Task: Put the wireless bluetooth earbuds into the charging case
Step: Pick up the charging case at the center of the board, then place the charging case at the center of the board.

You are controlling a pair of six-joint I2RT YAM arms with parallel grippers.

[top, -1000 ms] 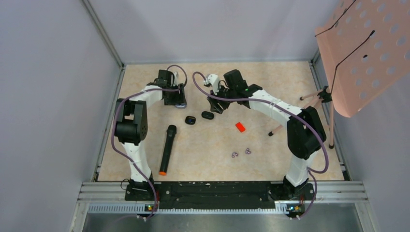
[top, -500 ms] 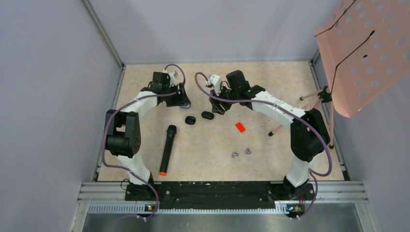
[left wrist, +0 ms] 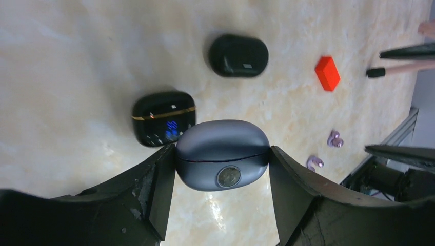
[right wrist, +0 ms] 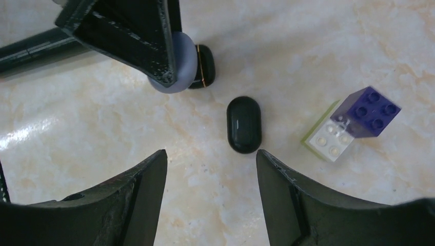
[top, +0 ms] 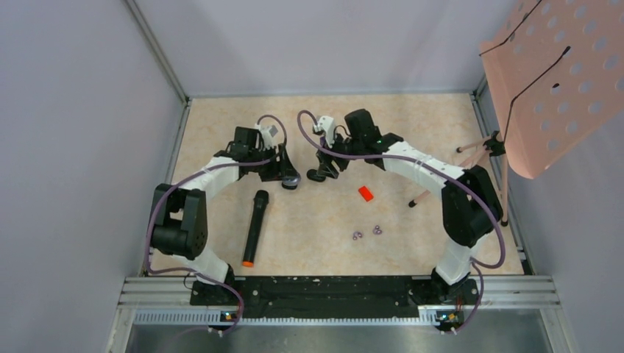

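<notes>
My left gripper (top: 289, 175) is shut on a closed grey-blue charging case (left wrist: 223, 154), gripped at its two ends and held just above the table. The case also shows in the right wrist view (right wrist: 180, 64). Just beyond it lies a glossy black case with a gold seam (left wrist: 164, 118). A matte black oval case (left wrist: 238, 55) lies farther on, also in the top view (top: 316, 175). My right gripper (right wrist: 212, 154) is open and empty, hovering just short of that oval case (right wrist: 244, 124). No black earbuds show in any view.
A red block (top: 366, 193) and two pale purple rings (top: 357, 236) (top: 377, 229) lie right of centre. A black microphone (top: 254, 226) lies near the left. A purple-and-white toy brick (right wrist: 354, 123) lies beside the oval case. A pink music stand (top: 552, 81) leans in at the right.
My left gripper has lifted the grey-blue case and carried it a little way toward the glossy black case. My right gripper has kept about the same height near the oval case.
</notes>
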